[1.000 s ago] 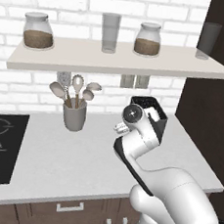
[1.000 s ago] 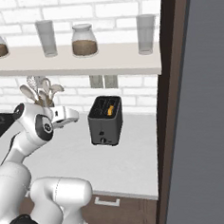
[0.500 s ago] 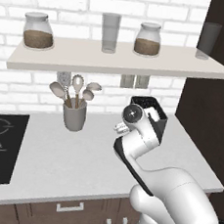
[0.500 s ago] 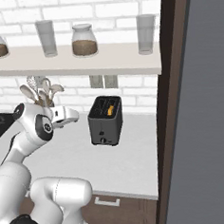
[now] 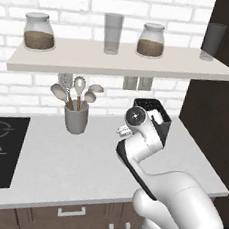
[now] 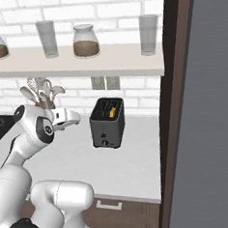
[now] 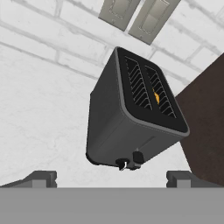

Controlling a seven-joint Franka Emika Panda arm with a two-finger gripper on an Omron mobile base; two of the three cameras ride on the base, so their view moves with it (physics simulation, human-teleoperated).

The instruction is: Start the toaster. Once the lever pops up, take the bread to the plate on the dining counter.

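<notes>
Nothing moved since the earlier frames; arm and scene unchanged. Tool point(image 7: 112, 177) at bottom of hand view, tips spread wide, holding nothing, short of the toaster point(image 7: 131, 116). Toaster at frame centre on white tabletop point(image 6: 125, 166), a little orange showing in one slot. Beyond, wall outlets point(image 7: 138, 13) upper centre; utensil cup point(image 5: 76, 118) left of centre.

arm bent forward, claw point(image 7: 111, 177) wide open, empty
</notes>
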